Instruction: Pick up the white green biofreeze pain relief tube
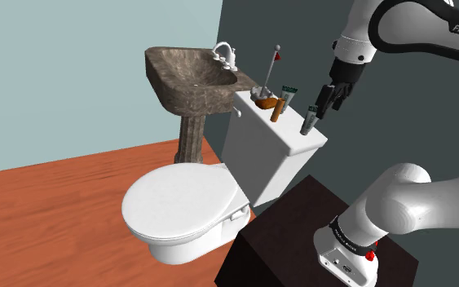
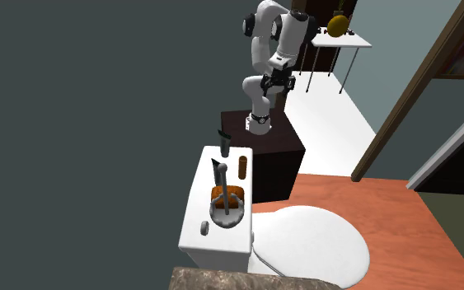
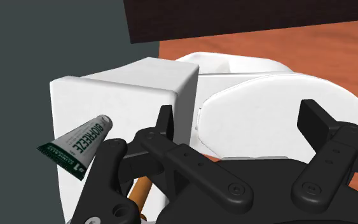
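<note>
The white toilet (image 1: pixel 178 208) bears a tank lid (image 1: pixel 276 132), over whose right end in the shoulder view hangs the black gripper (image 1: pixel 330 99), its fingers spread wide around nothing, while just beside them, outside the gap, the white-and-green Biofreeze tube (image 1: pixel 310 120) stands on that lid.

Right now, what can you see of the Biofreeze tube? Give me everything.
The Biofreeze tube is a pale grey-white squeeze tube with BIOFREEZE printed in dark green along its body. One end is a flat, dark green crimp and the other narrows to a rounded pale cap. It appears to stand cap-down on top of the white toilet tank, near the tank's edge, with the crimped end raised toward the wrist camera. It sits outside the open gripper, off to the side of one finger, and nothing grips it.
</note>
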